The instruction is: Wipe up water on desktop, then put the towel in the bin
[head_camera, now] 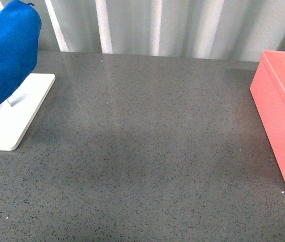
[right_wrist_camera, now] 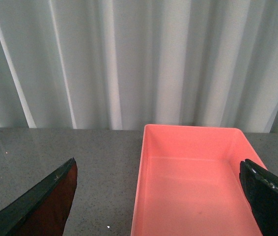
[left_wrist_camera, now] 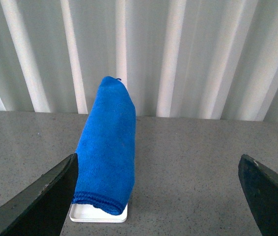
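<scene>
Front view, desktop: the wide, dark grey, speckled stone-like desktop (head_camera: 142, 151) fills the frame; no puddle can be made out on it, only a faint sheen.
Front view, towel: the bright blue microfibre towel (head_camera: 4, 55) hangs at far left over a stand with a flat white rectangular rack base (head_camera: 19, 113); it is off the desktop.
Front view, bin: the salmon-pink rectangular plastic bin (head_camera: 278, 121) sits at far right, well apart from the towel.
Front view, arms: neither is in view.
Left wrist view, left gripper: the left gripper (left_wrist_camera: 157, 162) is spread wide and holds nothing; its dark fingers (left_wrist_camera: 36, 206) frame the scene.
Left wrist view, towel: draped over the stand, hem just above the rack base, ahead of the jaws and apart from them.
Right wrist view, right gripper: the right gripper (right_wrist_camera: 157, 164) is spread wide and empty.
Right wrist view, bin: directly ahead; the inside shows nothing in it.
Progress: judged at the start. The towel is not yet picked up; wiping and binning remain.
Surroundings: a pale ribbed wall panel (head_camera: 183, 25) runs behind the desktop.
Obstructions: nothing lies between towel and bin; the stand itself may snag the towel on lift-off.
</scene>
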{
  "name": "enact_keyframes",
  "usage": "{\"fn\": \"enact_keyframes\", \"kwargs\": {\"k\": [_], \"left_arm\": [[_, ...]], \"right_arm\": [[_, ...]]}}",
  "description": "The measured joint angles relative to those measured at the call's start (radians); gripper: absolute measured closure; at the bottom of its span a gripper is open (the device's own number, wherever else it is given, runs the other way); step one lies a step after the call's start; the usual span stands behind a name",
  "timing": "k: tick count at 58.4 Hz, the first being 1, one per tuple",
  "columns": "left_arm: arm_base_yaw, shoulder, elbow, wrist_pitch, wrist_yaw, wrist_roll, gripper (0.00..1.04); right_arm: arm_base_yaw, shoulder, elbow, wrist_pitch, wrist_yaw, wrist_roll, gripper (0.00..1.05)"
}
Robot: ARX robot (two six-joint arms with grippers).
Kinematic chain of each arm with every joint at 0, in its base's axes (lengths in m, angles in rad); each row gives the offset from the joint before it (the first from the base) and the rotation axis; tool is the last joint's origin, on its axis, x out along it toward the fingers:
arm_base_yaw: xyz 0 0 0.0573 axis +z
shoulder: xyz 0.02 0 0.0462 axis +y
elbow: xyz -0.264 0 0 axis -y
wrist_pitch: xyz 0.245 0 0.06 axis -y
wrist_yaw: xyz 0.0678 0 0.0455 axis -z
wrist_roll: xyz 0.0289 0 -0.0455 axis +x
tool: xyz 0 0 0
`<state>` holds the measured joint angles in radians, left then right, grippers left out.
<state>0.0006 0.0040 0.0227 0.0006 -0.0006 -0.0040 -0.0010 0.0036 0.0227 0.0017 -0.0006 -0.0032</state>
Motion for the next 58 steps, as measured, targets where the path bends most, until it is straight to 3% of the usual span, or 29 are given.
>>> {"fn": "enact_keyframes", "kwargs": {"k": [43,45,48,50,53,58], "left_arm": [[0.0,0.0,0.0,0.0,0.0,0.0,0.07],[-0.032,0.031,0.02,-0.06,-0.082,-0.06,0.07],[-0.198,0.221,0.138,-0.242,-0.367,-0.27,0.07],[-0.282,0.328,0.196,-0.227,-0.454,-0.349,0.07],[-0.365,0.5,0.317,-0.115,-0.465,-0.412,0.07],[-0.368,0.817,0.571,0.062,-0.35,-0.386,0.07]], "right_arm": [[0.0,0.0,0.0,0.0,0.0,0.0,0.07],[0.0,0.0,0.0,0.0,0.0,0.0,0.07],[0.0,0.0,0.0,0.0,0.001,0.0,0.07],[0.0,0.0,0.0,0.0,0.0,0.0,0.07],[0.0,0.0,0.0,0.0,-0.002,0.0,0.07],[0.0,0.0,0.0,0.0,0.0,0.0,0.07]]}}
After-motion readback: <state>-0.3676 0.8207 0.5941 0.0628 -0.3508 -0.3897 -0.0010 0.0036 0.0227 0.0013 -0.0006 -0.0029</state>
